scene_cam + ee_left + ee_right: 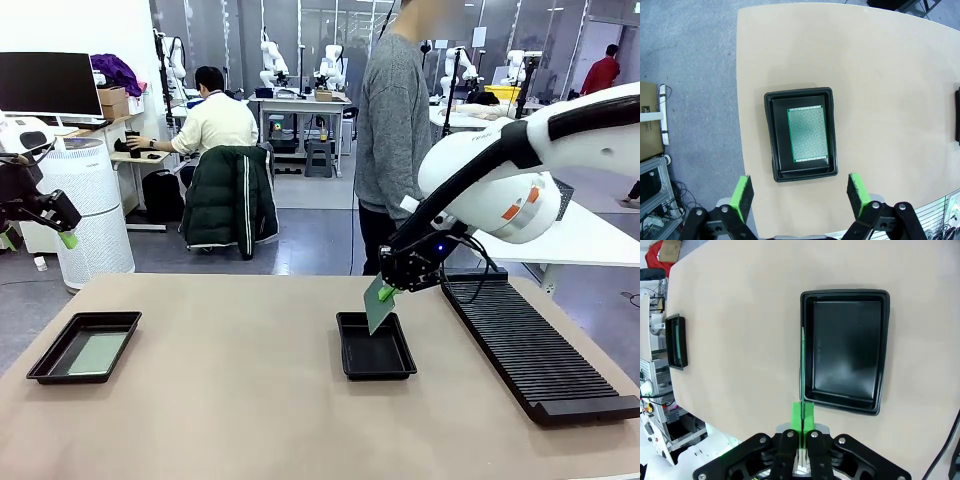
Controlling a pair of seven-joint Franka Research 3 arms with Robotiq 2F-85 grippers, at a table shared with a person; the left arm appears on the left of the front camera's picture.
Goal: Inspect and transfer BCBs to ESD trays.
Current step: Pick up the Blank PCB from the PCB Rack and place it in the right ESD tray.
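My right gripper (386, 293) is shut on a green BCB (379, 304) that hangs edge-down above the far rim of the middle ESD tray (376, 347). In the right wrist view the BCB (802, 371) shows edge-on, over the left rim of this bare black tray (844, 349), with my right gripper (802, 421) clamped on it. A second ESD tray (85, 346) at the table's left holds another BCB (97, 353) lying flat. My left gripper (799, 192) hovers open high above that tray (801, 134) and its BCB (808, 133); it sits at the far left in the front view (66, 238).
A long black ribbed rack (530, 350) lies along the table's right side. A person in a grey sweater (392, 120) stands at the far edge behind the middle tray. The wide tan tabletop (230, 400) between the trays is free room.
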